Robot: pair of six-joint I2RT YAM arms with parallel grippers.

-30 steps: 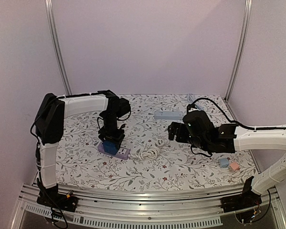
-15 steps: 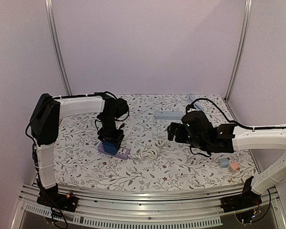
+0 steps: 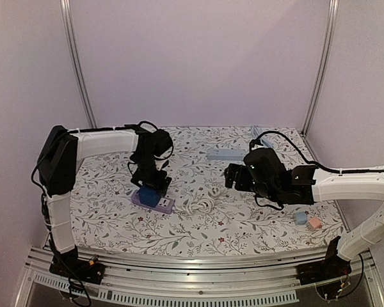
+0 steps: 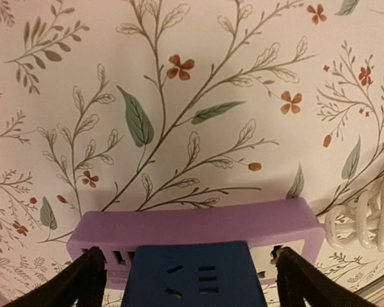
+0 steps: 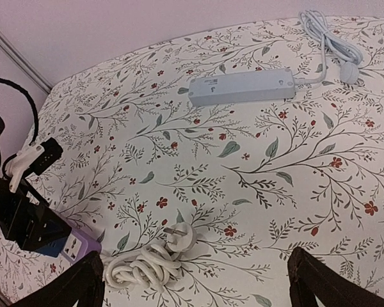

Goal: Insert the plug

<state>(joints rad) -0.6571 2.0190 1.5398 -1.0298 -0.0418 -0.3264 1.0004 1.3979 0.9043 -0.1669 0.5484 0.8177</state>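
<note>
A blue adapter plug (image 3: 148,196) sits in the purple power strip (image 3: 161,204) on the left of the table. My left gripper (image 3: 151,184) is directly over it, open. In the left wrist view the blue plug (image 4: 192,268) stands between my fingers (image 4: 83,284) with a gap on each side, seated on the purple strip (image 4: 198,224). My right gripper (image 3: 231,176) hovers open and empty above the table's middle. A white plug (image 5: 182,236) with its coiled cord (image 5: 137,268) lies below it.
A pale blue power strip (image 3: 229,153) with its cable lies at the back, also seen in the right wrist view (image 5: 241,86). Small blue (image 3: 300,217) and pink (image 3: 315,223) blocks lie at the right. The white cord (image 3: 201,206) touches the purple strip's right end.
My left arm has shifted a little and its gripper has risen slightly off the blue plug, which stays in the purple strip. The right arm has barely moved.
</note>
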